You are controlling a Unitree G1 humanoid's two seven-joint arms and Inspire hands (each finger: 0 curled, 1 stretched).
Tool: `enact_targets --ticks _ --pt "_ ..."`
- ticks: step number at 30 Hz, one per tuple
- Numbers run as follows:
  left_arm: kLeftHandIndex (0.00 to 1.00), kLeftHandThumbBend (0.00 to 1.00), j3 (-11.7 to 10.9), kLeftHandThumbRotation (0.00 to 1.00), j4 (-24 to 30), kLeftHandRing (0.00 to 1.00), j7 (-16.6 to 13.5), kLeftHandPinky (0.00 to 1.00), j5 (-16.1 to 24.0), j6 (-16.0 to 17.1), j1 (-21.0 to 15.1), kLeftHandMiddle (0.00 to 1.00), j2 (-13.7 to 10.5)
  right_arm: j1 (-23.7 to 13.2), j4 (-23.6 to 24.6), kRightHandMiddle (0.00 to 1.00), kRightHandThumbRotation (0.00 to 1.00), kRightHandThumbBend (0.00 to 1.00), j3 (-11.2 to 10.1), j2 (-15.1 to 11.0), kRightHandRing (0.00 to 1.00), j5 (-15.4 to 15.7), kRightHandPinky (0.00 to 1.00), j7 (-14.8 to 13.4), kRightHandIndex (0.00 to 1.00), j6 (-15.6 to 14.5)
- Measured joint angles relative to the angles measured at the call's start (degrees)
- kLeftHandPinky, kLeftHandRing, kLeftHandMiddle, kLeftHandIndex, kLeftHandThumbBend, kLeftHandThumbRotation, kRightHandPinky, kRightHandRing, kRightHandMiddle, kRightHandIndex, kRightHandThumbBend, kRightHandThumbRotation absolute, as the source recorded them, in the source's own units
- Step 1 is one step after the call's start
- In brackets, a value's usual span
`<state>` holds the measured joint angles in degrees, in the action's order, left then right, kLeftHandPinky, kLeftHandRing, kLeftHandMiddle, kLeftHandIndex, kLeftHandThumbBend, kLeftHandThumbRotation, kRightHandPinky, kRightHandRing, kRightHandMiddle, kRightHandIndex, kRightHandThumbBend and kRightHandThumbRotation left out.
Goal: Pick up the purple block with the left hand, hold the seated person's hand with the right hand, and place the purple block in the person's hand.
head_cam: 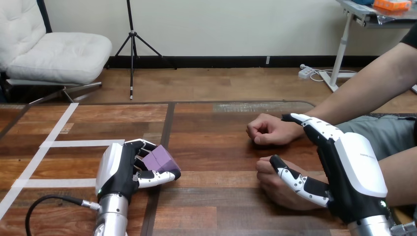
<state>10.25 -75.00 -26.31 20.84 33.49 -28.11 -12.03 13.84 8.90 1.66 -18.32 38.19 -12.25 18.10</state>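
We see the left hand (123, 169) with fingers and thumb clamped on the purple block (160, 158) low at the table (216, 147), and well right of the block the right hand (351, 167), fingers stretched straight, thumb lying across the person's nearer hand (275, 191), just below the person's other fist (268, 130).

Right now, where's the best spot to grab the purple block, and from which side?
Probably its two flat opposite faces, far and near, coming from the left. The purple block has flat sides that give a steady hold, and the left hand already grips it that way, with fingers and thumb curled round those two faces.
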Motion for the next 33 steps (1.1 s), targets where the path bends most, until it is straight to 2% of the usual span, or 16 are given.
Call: enact_targets --ticks 12,33 --pt "0.49 0.7 0.1 0.12 0.0 0.4 -0.3 0.34 0.0 0.0 0.0 0.47 0.1 0.6 2.1 0.88 0.38 0.57 -0.8 -0.8 0.9 0.0 0.91 4.1 0.86 -3.6" --pt "0.49 0.71 0.2 0.12 0.0 0.4 -0.7 0.34 0.1 0.0 0.0 0.47 0.2 0.9 2.5 0.89 0.29 0.7 -3.7 -5.4 0.91 0.0 0.94 10.6 0.87 -8.5"
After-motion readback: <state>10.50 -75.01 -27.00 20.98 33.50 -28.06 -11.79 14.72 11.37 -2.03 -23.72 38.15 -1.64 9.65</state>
